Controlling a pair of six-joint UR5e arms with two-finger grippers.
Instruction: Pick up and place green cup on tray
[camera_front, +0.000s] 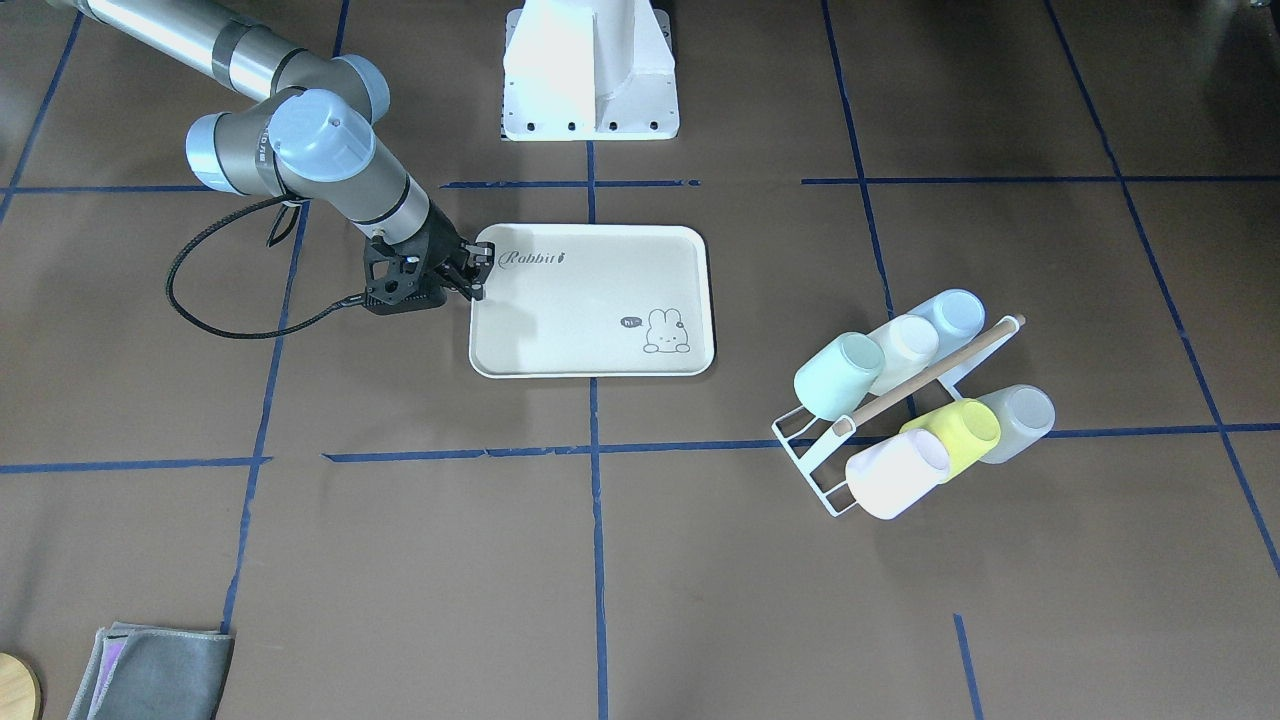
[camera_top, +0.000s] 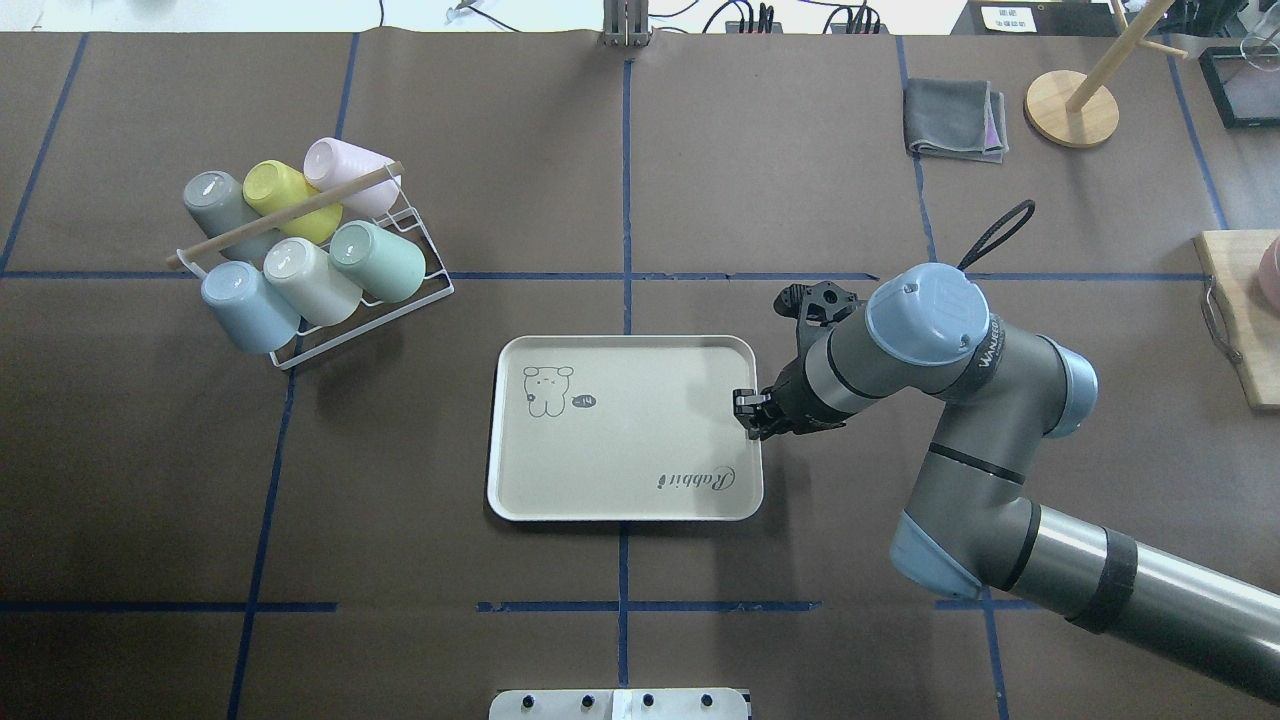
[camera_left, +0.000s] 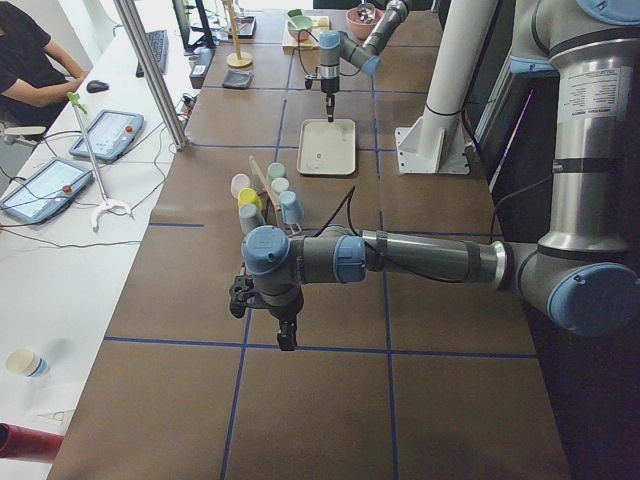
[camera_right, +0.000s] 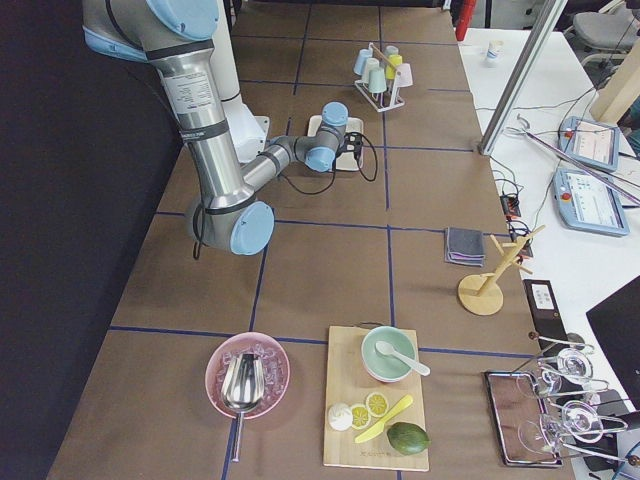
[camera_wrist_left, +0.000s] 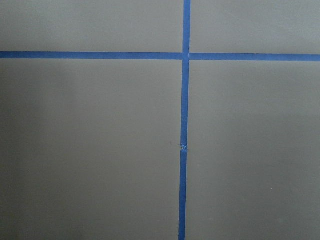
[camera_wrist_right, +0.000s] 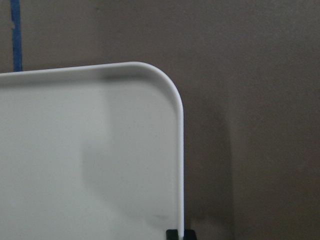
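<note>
The green cup (camera_front: 838, 375) lies tilted in a white wire rack (camera_front: 805, 455) with several other cups; it also shows in the overhead view (camera_top: 375, 258). The cream tray (camera_front: 590, 320) with "Rabbit" script lies flat at the table's middle and holds nothing. My right gripper (camera_top: 748, 410) is low at the tray's (camera_top: 620, 440) right rim; in the right wrist view its fingertips (camera_wrist_right: 172, 233) sit tight on either side of the rim (camera_wrist_right: 181, 150). My left gripper (camera_left: 287, 340) shows only in the exterior left view, over bare table far from the rack; I cannot tell whether it is open or closed.
The rack has a wooden handle bar (camera_top: 290, 212) across the cups, with a yellow-green cup (camera_top: 275, 190) and a pale blue cup (camera_top: 245, 305). A grey cloth (camera_top: 953, 120), a wooden stand (camera_top: 1070, 108) and a cutting board (camera_top: 1240, 320) lie at the far right.
</note>
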